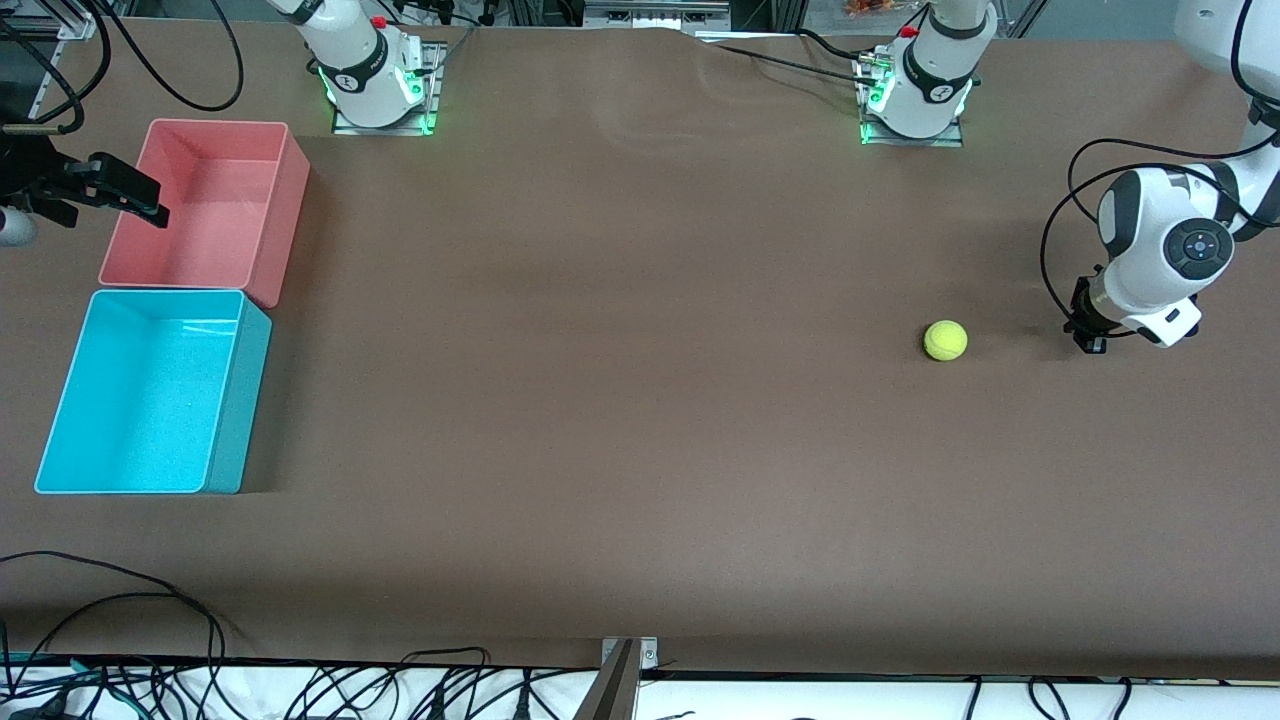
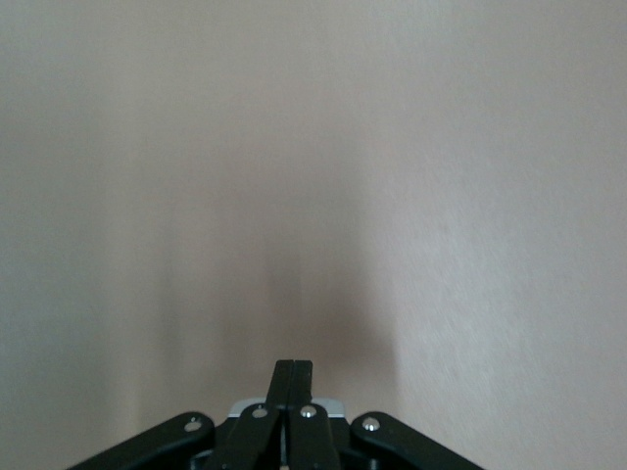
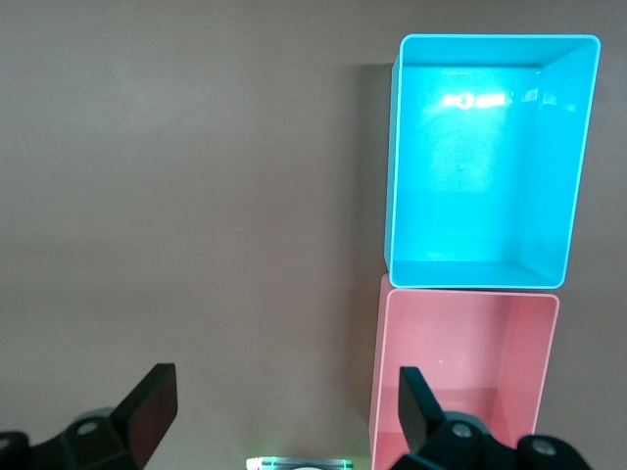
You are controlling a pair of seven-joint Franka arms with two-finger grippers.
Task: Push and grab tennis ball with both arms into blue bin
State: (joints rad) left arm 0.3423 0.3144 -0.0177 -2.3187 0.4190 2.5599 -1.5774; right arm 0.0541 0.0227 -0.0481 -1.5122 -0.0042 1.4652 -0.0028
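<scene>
tennis ball [image 1: 945, 340], fuzzy yellow-green, alone on the brown table [image 1: 620, 400] toward the left arm's end, free of both grippers. well apart from both bins, which sit at the right arm's end.

left gripper [image 1: 1088, 335] down low at the table, beside the ball but not touching it, a strip of bare cloth between them. fingers [image 2: 293, 387] pressed flat together in the left wrist view, clenched on nothing; only plain tabletop ahead of them there, ball out of that view. whether the tips actually rest on the cloth is hard to judge from here, seemingly just above it.

right gripper [image 1: 125, 195] up in the air at the edge of the pink bin [image 1: 205, 205], over its outer rim. fingers [image 3: 416, 406] spread wide apart in the right wrist view, released, holding nothing. looks down from there onto both bins side by side.

blue bin [image 1: 150, 392], cyan with a lighter rim, nearer the front camera than the pink one, the two touching or just beside each other along one short wall. bare floor inside the blue one, with a glare spot on it; bare floor inside the pink one too.
</scene>
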